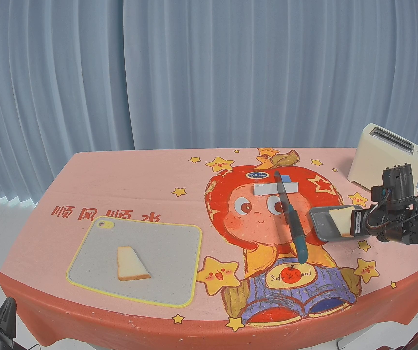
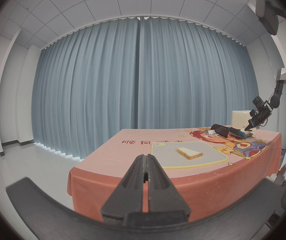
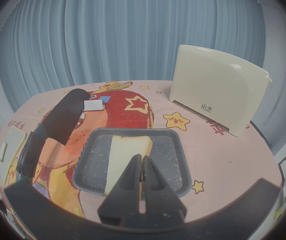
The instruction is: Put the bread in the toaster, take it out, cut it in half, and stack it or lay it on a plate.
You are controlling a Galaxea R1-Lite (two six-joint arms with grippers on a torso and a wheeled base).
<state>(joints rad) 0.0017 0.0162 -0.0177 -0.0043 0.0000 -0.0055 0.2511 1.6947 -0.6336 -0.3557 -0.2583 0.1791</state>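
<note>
1. Presently the right gripper [image 3: 141,158] hangs over the right edge of the grey plate [image 1: 317,223]. Its fingers are drawn together with only a slit between them, and nothing is clamped in them.
2. Its tips sit over one bread half [image 3: 129,150] that lies in the plate. Whether they touch it I cannot tell.
3. The plate stands on the right part of the table [image 1: 121,181], which is covered by a pink cartoon cloth. The cream toaster [image 1: 379,157] stands beyond the plate at the far right corner, apart from it, with its slots facing up.
4. The other bread half [image 1: 132,264] lies flat on the grey, yellow-rimmed cutting board [image 1: 175,249] at the near left of the table, well apart from the plate.
5. Between board and plate lies the knife [image 1: 292,222] — teal handle toward the robot, dark blade pointing away. The blade is propped on a small white block [image 1: 266,189], and the handle lies just beside the plate's left edge.
6. The left gripper [image 2: 146,158] is held low, off the table's near left corner. Its fingers are pressed together on nothing, and it faces across the table toward the cutting board.
7. A blue-grey curtain [image 1: 194,64] hangs behind the table.
</note>
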